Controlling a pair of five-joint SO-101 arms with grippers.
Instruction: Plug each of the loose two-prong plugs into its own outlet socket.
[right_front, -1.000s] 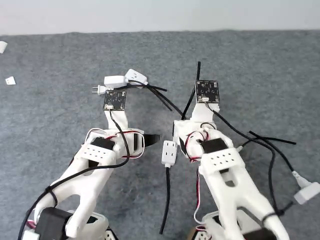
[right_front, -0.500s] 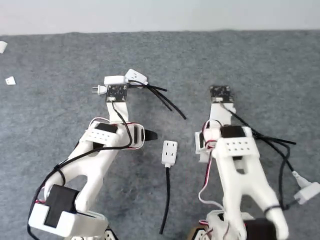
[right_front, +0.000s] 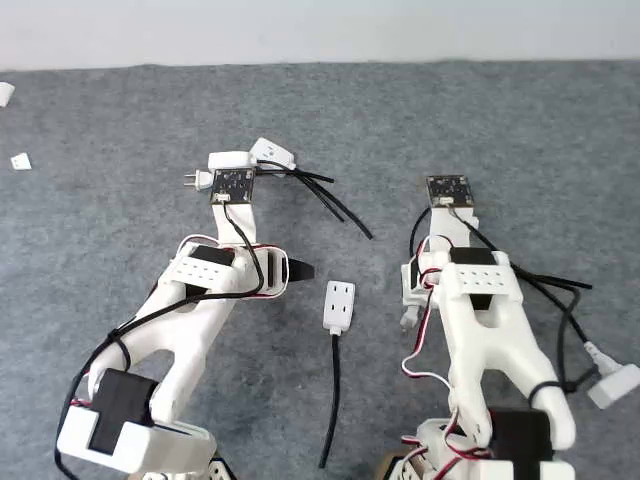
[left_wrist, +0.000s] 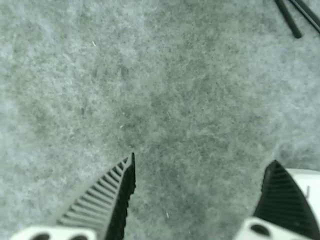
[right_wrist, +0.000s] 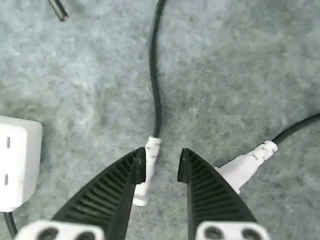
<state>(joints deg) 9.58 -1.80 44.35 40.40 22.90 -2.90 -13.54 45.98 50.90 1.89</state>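
White plug (right_wrist: 151, 147) lies by the part-open right end effector (right_wrist: 161, 152) near the outlet (right_wrist: 17, 165), apparently for grasping. Left end effector (left_wrist: 202, 160) hangs open.

White hardware and black cords on mottled grey.
The table (right_front: 100, 110) has a grey cover with fine lighter and darker mottling. The left arm (right_front: 190, 320) and the right arm (right_front: 485, 330) are white, with black motor blocks and thin red and white wires. The outlet socket (right_front: 339, 304) is white and its cord (right_front: 334, 400) is black. The near plug (right_wrist: 151, 148) and the far plug (right_wrist: 245, 167) are white on black cords. The left gripper (left_wrist: 202, 162) and the right gripper (right_wrist: 161, 160) are black and ribbed, on white bases.
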